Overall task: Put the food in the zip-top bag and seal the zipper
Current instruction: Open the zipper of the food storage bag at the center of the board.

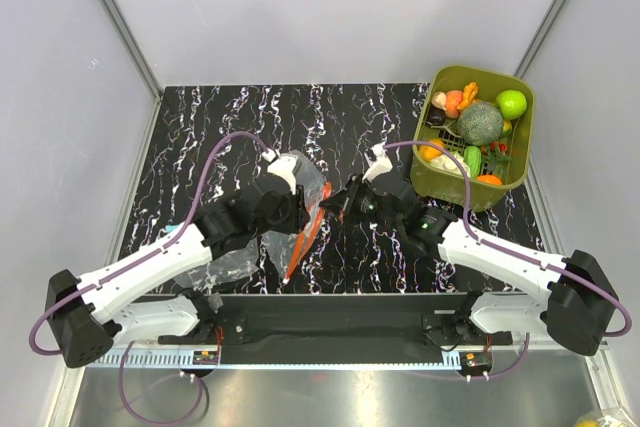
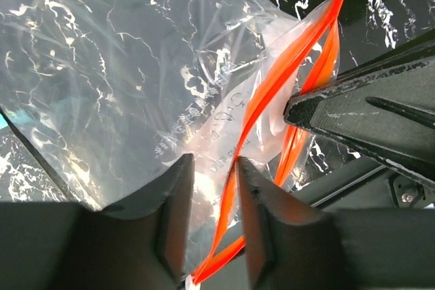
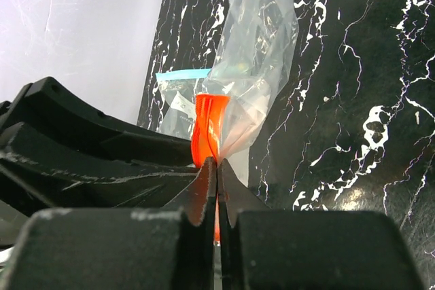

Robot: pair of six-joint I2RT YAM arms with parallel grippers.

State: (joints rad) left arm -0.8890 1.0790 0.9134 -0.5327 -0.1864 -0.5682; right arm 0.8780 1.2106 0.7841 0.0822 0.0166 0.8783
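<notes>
A: Found the right claw (image 3: 216, 168) pinched shut on the zipper (image 3: 209, 123), well left of the tub (image 1: 520, 87). Saw the left claw (image 2: 211, 168) part open, astride the zip-top bag (image 2: 136, 66) lip, not clearly gripping.

B: Spotted the food (image 1: 480, 122) inside the tub. Feared the twisted strip slipping free under uneven pull.

A: Could make out the bag's mouth between both arms.

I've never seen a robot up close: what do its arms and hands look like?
The left arm and right arm are white shells with black joints and black bases. A purple cable loops along each. The left hand and right hand are black, with two flat, scuffed fingers.
</notes>
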